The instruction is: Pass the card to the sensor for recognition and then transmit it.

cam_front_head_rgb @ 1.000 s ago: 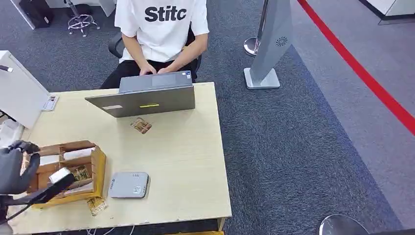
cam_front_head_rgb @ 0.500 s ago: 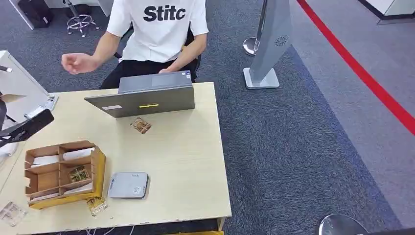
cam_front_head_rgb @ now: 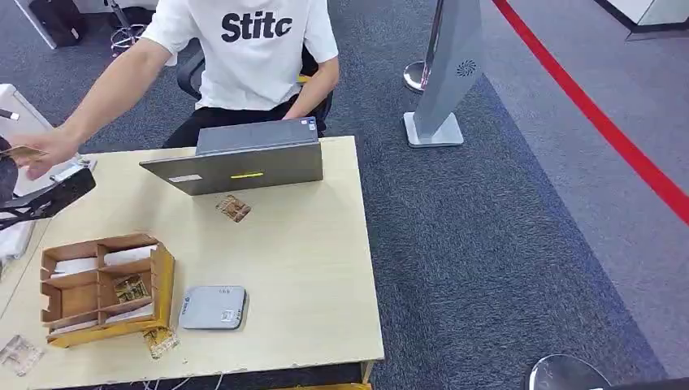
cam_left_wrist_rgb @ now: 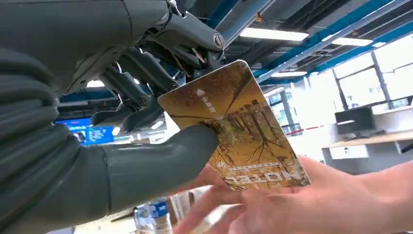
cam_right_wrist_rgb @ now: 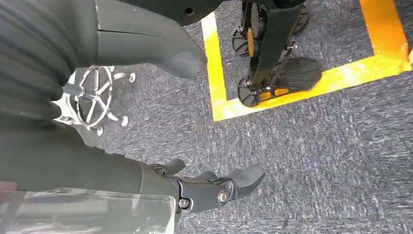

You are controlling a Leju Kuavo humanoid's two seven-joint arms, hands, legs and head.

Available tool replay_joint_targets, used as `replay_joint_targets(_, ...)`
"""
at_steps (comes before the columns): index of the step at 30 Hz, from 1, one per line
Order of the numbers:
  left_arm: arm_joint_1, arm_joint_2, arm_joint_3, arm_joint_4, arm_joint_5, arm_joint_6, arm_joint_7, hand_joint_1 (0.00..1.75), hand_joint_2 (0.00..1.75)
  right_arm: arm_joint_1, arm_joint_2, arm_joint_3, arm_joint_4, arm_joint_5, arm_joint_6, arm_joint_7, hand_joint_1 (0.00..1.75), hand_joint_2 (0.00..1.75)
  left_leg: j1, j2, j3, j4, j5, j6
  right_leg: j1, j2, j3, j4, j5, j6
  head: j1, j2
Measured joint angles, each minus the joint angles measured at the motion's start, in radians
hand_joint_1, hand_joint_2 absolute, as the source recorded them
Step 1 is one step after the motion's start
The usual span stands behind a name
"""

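Observation:
A golden hotel card [cam_left_wrist_rgb: 238, 131] is pinched between the thumb and fingers of my left hand [cam_left_wrist_rgb: 141, 161]. In the head view the card [cam_front_head_rgb: 19, 152] is raised at the table's far left edge. A person's hand [cam_left_wrist_rgb: 302, 204] reaches in and touches the card from below; in the head view that hand [cam_front_head_rgb: 49, 149] is right beside it. The grey card sensor [cam_front_head_rgb: 213, 307] lies flat near the table's front edge. My right hand [cam_right_wrist_rgb: 122, 170] hangs over the carpet with its fingers apart and nothing in it.
A cardboard card box [cam_front_head_rgb: 106, 286] with compartments stands left of the sensor. Loose cards lie by the laptop [cam_front_head_rgb: 234, 208] and at the front edge [cam_front_head_rgb: 161, 341]. An open laptop [cam_front_head_rgb: 244, 158] faces the seated person [cam_front_head_rgb: 252, 49]. A white case [cam_front_head_rgb: 28, 146] stands at the far left.
My left arm rose from the card box to the table's far left with the card. The person stretched an arm out from the laptop and now touches the card.

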Motion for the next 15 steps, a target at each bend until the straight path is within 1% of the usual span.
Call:
replay_joint_targets(8, 0.001, 0.0, -0.01, 0.026, 0.005, 0.039, 0.002, 1.75, 1.75, 0.0, 0.0, 0.0, 0.007, 0.0, -0.006, 0.011, 0.0, 1.75, 0.0, 0.001, 0.0, 0.0, 0.0, 0.0, 0.0, 0.002, 0.0, 0.0, 0.0, 0.0, 0.0, 0.0)
replay_joint_targets(9, 0.004, -0.001, -0.01, 0.027, 0.007, 0.045, 0.002, 1.69, 1.75, 0.0, 0.0, 0.0, 0.008, 0.0, -0.006, 0.011, 0.0, 1.75, 0.0, 0.003, 0.0, 0.0, 0.0, 0.0, 0.0, 0.004, -0.001, 0.0, 0.0, 0.0, 0.0, 0.0)
replay_joint_targets(10, 0.008, -0.001, -0.01, 0.027, 0.011, 0.054, 0.002, 0.89, 1.75, 0.0, 0.0, 0.0, 0.008, 0.0, -0.007, 0.011, 0.0, 1.75, 0.0, 0.005, 0.0, 0.0, 0.0, 0.0, 0.0, 0.006, -0.001, 0.0, 0.0, 0.0, 0.0, 0.0)
replay_joint_targets(11, 0.01, -0.002, -0.01, 0.027, 0.013, 0.061, 0.001, 0.12, 1.75, 0.0, 0.0, 0.0, 0.008, 0.001, -0.007, 0.01, 0.0, 1.75, 0.0, 0.006, 0.0, 0.0, 0.0, 0.0, 0.0, 0.008, -0.001, 0.0, 0.001, 0.0, 0.0, 0.0)
replay_joint_targets(12, 0.011, -0.003, -0.01, 0.027, 0.015, 0.066, -0.002, 0.0, 1.75, 0.001, 0.0, 0.0, 0.008, 0.002, -0.007, 0.008, 0.0, 1.75, 0.0, 0.007, -0.001, 0.0, 0.0, 0.0, 0.0, 0.009, -0.002, 0.0, 0.001, 0.0, 0.0, 0.0)
replay_joint_targets(15, 0.017, -0.01, -0.009, 0.026, 0.026, 0.076, -0.007, 0.0, 1.75, 0.001, 0.0, 0.0, 0.009, 0.002, -0.005, 0.005, 0.0, 1.75, 0.0, 0.007, -0.001, 0.0, -0.001, 0.0, 0.0, 0.009, -0.002, 0.0, 0.001, 0.0, 0.0, 0.0)
